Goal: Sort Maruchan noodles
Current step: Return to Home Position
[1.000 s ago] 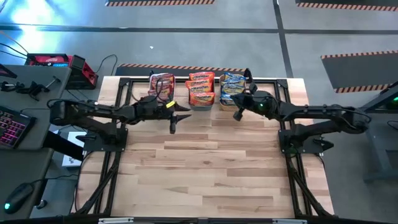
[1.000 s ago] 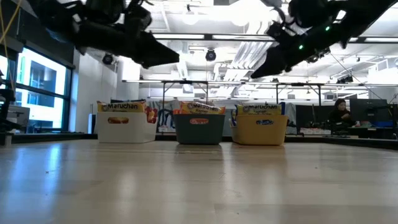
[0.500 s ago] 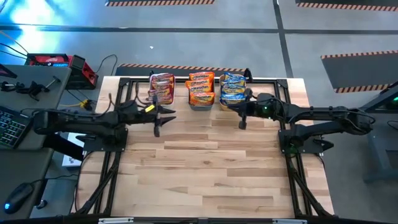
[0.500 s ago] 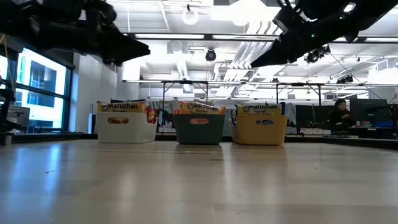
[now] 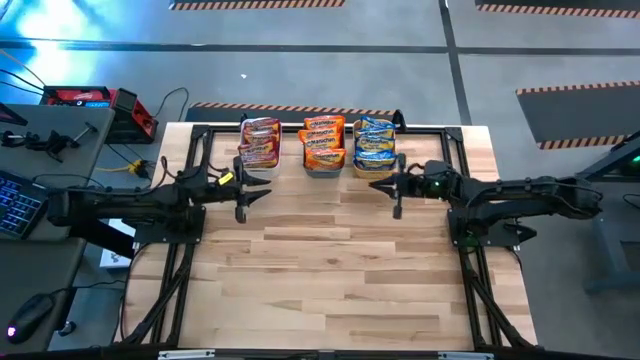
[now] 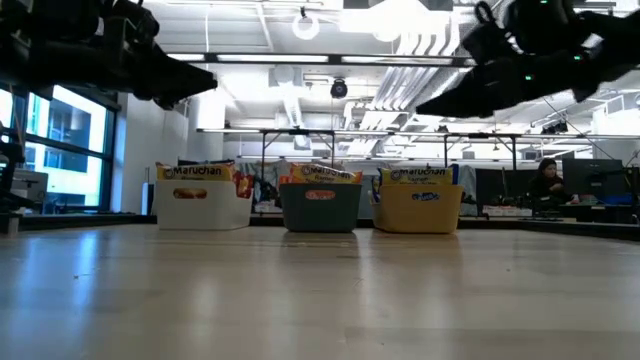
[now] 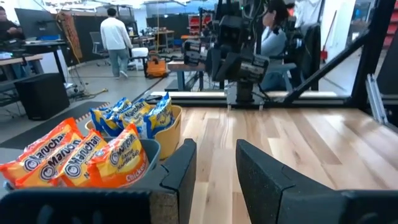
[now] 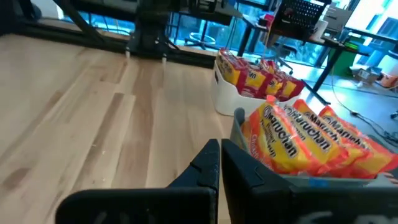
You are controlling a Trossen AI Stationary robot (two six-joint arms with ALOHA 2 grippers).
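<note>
The Maruchan noodles stand in three bins along the table's far edge. Pink-red packets (image 5: pixel 258 142) fill the white bin (image 6: pixel 200 205). Orange packets (image 5: pixel 324 143) are in the teal bin (image 6: pixel 320 207). Blue-and-yellow packets (image 5: pixel 375 143) are in the yellow bin (image 6: pixel 418 210). My left gripper (image 5: pixel 245 196) hovers open above the wood, near the white bin, with nothing in it (image 7: pixel 216 165). My right gripper (image 5: pixel 395 192) hovers shut, just nearer than the yellow bin, and is empty (image 8: pixel 220 163).
Bare wooden table (image 5: pixel 330 270) stretches from the bins toward the near edge. A black frame (image 5: pixel 200 140) borders the table's sides. A desk with a keyboard and a red box (image 5: pixel 85 98) stands left of the table. People show in the room beyond (image 7: pixel 115 37).
Both grippers have drawn back from the bins. The left one has moved toward the table's left edge and slightly nearer. The right one has left the yellow bin's front and moved toward the near edge and a little right. The packets have stayed put.
</note>
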